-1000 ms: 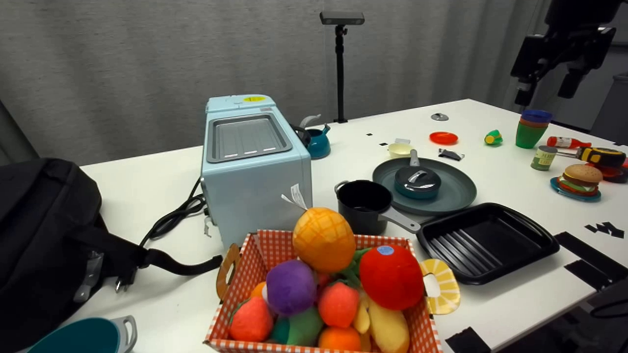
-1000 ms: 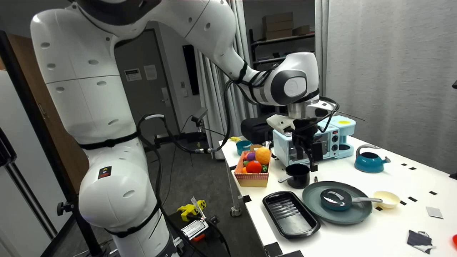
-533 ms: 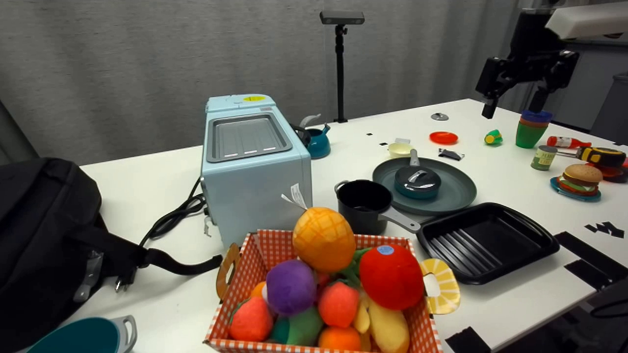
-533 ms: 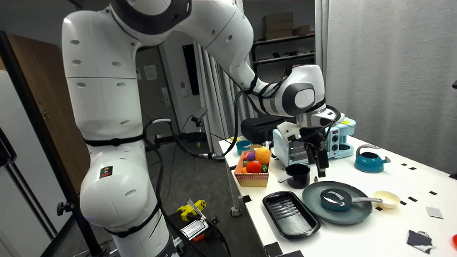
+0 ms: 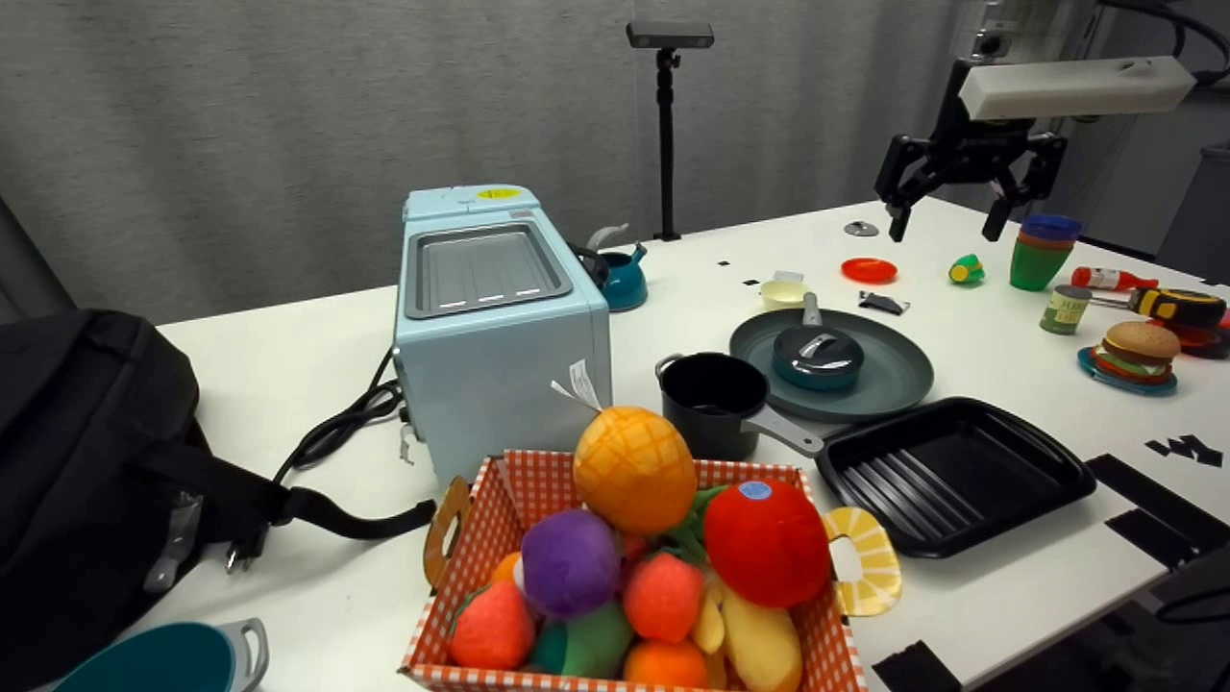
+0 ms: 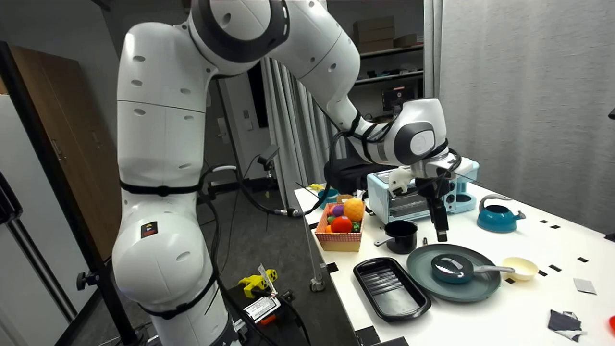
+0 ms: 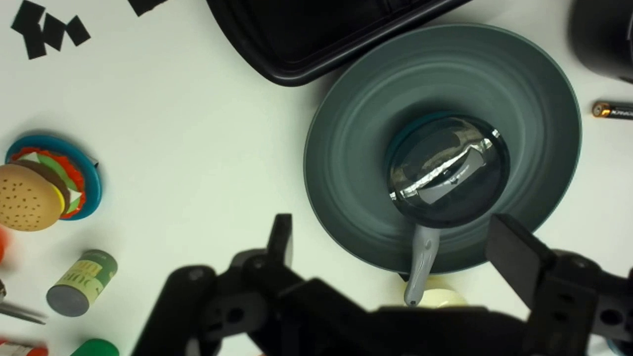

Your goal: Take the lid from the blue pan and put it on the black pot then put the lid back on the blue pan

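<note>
The round dark lid point(image 5: 818, 348), with a grey bar on top, sits on a small teal-blue pan point(image 5: 817, 381). This blue pan stands inside a wide grey-green pan point(image 5: 898, 386). In the wrist view the lid point(image 7: 449, 170) and the blue pan's grey handle point(image 7: 424, 257) lie between the lines of the fingers. The black pot point(image 5: 713, 423) stands beside the wide pan, open on top; it also shows in an exterior view point(image 6: 402, 240). My gripper point(image 5: 947, 229) is open and empty, well above the table; in the wrist view its fingers point(image 7: 390, 220) are wide apart.
A black grill pan point(image 6: 391, 293) lies beside the wide pan. A cream bowl point(image 6: 520, 269) is near the blue pan's handle. A toaster oven point(image 5: 504, 394) and a fruit basket point(image 6: 338, 244) stand near the pot. A battery point(image 7: 612, 110), burger point(image 7: 29, 198) and can point(image 7: 81, 282) lie around.
My open gripper has moved over the table and come lower, leftward in an exterior view that looks over the fruit basket. The lid, pans and pot have not moved.
</note>
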You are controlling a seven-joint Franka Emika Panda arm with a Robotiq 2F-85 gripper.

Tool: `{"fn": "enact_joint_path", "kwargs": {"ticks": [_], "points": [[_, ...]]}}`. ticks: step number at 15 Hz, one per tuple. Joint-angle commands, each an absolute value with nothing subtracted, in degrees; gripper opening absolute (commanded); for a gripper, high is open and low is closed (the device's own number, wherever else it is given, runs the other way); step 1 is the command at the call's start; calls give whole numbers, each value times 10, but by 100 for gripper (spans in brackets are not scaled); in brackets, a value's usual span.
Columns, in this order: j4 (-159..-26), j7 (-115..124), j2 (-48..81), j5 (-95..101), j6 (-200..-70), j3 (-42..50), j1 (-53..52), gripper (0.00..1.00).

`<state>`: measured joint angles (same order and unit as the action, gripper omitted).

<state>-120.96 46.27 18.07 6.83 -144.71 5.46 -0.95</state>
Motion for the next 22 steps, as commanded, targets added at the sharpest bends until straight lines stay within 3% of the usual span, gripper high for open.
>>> {"fn": "enact_joint_path", "kwargs": {"ticks": [1, 11, 22], "points": [[-1160, 549, 236, 79, -1477, 86, -42, 100], [-1030, 680, 349, 70, -1471, 134, -78, 100], [-1063, 699, 344, 69, -1483, 127, -90, 100]]}}
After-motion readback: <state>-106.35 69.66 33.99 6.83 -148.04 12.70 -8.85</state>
